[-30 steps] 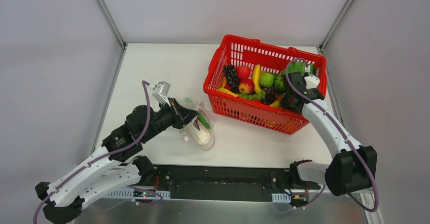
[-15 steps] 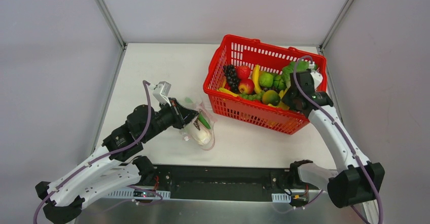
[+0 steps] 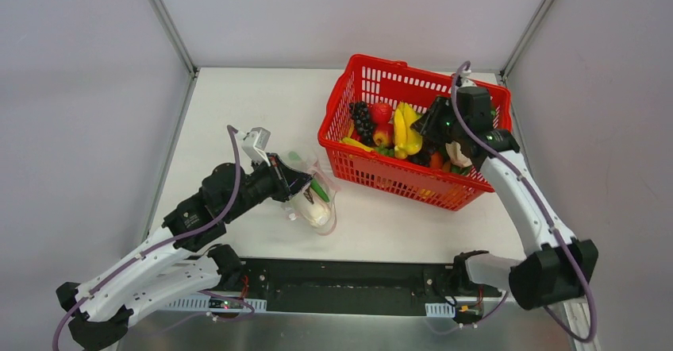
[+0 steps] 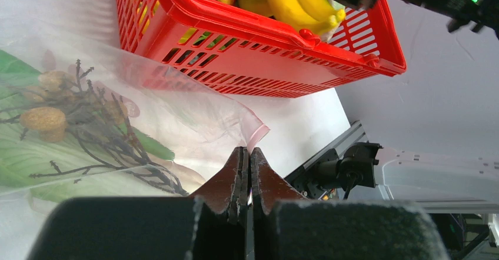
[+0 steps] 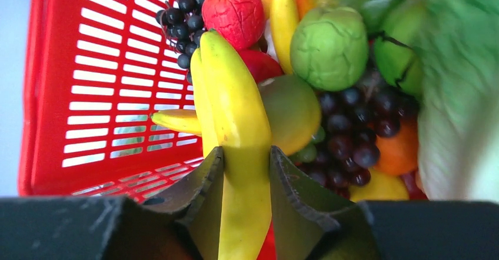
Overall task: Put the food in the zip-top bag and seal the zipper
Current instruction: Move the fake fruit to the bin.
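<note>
Red basket (image 3: 397, 178), grapes (image 5: 353, 136) crowding gripped banana bunch (image 5: 229, 95), zip-top bag (image 3: 321, 208) well apart

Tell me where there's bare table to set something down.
Free: the table at its far left, behind the zip-top bag and left of the basket; also the near strip before the basket, between bag and right arm. Crowded: the basket itself, heaped with fruit, right tool on the banana bunch. The bag-to-basket gap is narrow.

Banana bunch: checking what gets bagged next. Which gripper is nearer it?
Right. The right gripper grips the banana bunch over the red basket; the left gripper pinches the zip-top bag, well away.
</note>
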Controlling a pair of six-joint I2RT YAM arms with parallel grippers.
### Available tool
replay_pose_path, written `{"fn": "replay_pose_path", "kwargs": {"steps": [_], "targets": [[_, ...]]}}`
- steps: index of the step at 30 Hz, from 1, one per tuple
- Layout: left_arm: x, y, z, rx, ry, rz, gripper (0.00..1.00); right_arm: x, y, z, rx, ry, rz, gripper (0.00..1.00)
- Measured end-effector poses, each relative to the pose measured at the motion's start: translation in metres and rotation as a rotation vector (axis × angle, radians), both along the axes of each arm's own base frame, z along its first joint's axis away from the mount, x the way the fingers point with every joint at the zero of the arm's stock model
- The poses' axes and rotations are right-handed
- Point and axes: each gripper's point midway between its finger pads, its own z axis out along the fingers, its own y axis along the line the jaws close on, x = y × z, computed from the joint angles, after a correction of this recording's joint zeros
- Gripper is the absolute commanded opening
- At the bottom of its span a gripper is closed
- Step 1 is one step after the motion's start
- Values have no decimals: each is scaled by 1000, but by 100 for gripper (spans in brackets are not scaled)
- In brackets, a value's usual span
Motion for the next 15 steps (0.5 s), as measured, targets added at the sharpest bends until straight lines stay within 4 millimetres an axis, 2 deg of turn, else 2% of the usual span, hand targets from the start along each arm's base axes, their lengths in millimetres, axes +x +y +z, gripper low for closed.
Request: {"fn": "replay_pose_path", "kwargs": {"steps": [6,8,9,12,13,15], "targets": [[1,-2,-2,4,8,-4,0,40,27,-31,-53,30,183,15],[1,-4,-4,8,14,-8,0,53,36,-36,-77,19,253,23],[1,-4,-5,11,16,-9,0,58,38,-39,-87,14,275,31],[2,-7,-9,21,27,-13,0,73,44,-41,-115,4,324,68],[2,-7,-10,24,30,-14,0,76,44,-41,-125,3,330,75],[2,-7,-10,25,32,-14,0,79,41,-38,-136,1,333,82]]}}
